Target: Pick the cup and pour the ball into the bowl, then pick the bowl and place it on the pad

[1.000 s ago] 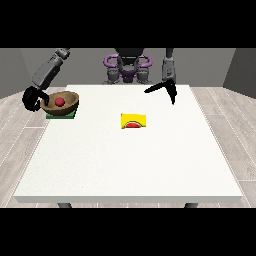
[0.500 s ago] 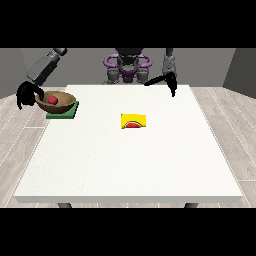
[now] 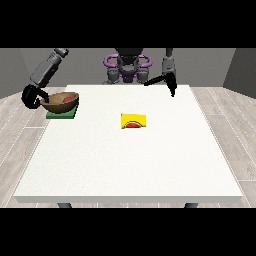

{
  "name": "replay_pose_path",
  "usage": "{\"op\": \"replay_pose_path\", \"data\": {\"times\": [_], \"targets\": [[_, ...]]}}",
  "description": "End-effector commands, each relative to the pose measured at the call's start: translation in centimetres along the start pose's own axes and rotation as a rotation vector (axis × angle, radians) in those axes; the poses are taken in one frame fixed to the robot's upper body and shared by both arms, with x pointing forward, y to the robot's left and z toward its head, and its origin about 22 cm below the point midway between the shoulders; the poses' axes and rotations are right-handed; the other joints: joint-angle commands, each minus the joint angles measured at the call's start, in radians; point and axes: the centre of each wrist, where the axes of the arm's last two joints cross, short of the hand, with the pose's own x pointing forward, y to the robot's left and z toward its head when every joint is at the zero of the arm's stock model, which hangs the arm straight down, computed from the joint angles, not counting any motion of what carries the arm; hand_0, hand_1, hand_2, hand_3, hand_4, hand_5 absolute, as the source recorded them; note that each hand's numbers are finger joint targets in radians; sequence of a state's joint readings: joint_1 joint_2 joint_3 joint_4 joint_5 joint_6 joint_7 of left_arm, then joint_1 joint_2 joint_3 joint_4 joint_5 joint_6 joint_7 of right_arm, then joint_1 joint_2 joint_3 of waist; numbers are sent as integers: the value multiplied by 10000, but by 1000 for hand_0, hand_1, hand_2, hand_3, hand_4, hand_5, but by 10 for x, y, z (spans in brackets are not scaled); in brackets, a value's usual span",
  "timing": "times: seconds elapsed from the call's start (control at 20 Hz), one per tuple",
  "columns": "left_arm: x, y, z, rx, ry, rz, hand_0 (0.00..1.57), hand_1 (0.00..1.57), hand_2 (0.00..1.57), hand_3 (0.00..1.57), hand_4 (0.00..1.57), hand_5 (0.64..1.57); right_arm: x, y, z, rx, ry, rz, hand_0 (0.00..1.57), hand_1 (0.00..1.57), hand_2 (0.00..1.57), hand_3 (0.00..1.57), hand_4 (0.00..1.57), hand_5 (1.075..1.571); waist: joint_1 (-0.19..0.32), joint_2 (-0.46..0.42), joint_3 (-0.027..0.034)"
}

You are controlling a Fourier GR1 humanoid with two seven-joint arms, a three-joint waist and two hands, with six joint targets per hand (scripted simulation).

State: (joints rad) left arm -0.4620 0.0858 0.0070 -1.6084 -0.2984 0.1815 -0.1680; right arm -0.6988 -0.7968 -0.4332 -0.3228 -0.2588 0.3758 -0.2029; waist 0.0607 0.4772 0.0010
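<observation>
Tilted bowl [image 3: 60,100] on green pad [image 3: 62,114]

**What you cannot make out from the front view**

The brown bowl [image 3: 61,101] covers most of the green pad [image 3: 61,113], so you see only its front edge. The red ball [image 3: 66,99] shows only partly above the bowl's rim. You cannot tell how the fingers of the hand at the view's left [image 3: 33,97] meet the bowl. The table's legs [image 3: 64,205] are cut off below.

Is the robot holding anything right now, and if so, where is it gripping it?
Yes. The hand at the view's left holds the bowl by its left rim, over the green pad. The hand at the view's right holds nothing.
</observation>
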Motion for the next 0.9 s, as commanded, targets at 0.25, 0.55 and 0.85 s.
{"op": "replay_pose_path", "data": {"times": [0.25, 0.55, 0.85], "targets": [[25, 15, 0, 98, -387, 235, 0, 0, 0, 0, 0, 1565, 43, -46, 15, -1833, 248, 1377, 359, 359, 512, 616, 0, 1506, 211, 444, 11], [24, 27, 25, 155, -383, 180, 0, 0, 0, 0, 0, 1566, 22, -51, 23, -1640, 191, 1471, 0, 0, 375, 209, 0, 1481, 2, 317, 8], [23, 10, 22, 263, 399, 148, 0, 0, 0, 0, 0, 1569, 60, -48, 13, -1343, 321, 1469, 0, 0, 256, 213, 0, 1504, -269, -385, 0]]}}
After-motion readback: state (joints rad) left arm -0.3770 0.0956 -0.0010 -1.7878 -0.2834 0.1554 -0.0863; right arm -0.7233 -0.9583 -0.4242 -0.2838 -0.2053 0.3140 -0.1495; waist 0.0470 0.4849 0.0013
